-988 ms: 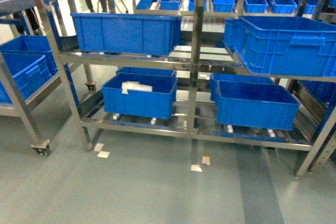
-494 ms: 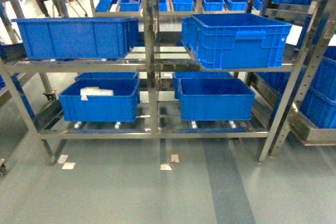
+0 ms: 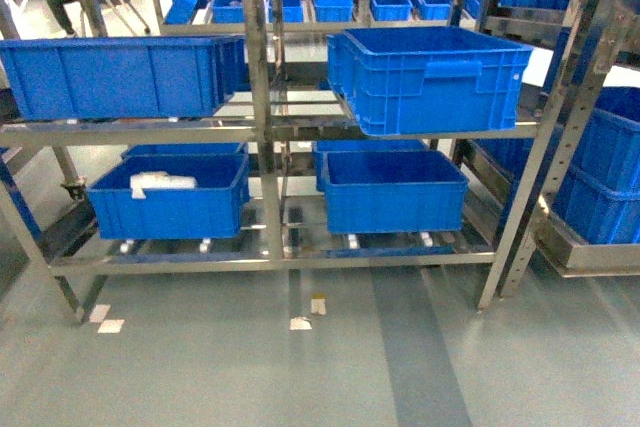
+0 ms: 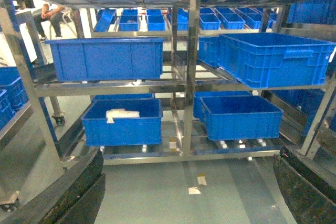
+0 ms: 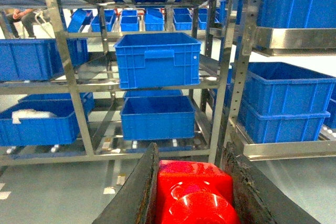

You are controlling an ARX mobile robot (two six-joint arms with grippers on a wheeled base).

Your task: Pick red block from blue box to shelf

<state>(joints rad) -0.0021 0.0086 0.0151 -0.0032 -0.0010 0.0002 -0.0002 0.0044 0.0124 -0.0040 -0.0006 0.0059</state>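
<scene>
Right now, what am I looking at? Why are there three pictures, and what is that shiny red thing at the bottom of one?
These come from a rolling robot with two arms. One camera sits up on its body; it sees the shiny metal shelf holding bright blue crates. The other two cameras ride on the robot's wrists, so you see the arms' pinching fingers at the picture edges. The left gripper is spread wide and holds nothing; its dark fingers frame the view. The right gripper is squeezing the red block, a toy brick with a round bump, very close to the camera. The robot is facing the shelf, where the block should go. The floor has small paper scraps.
</scene>
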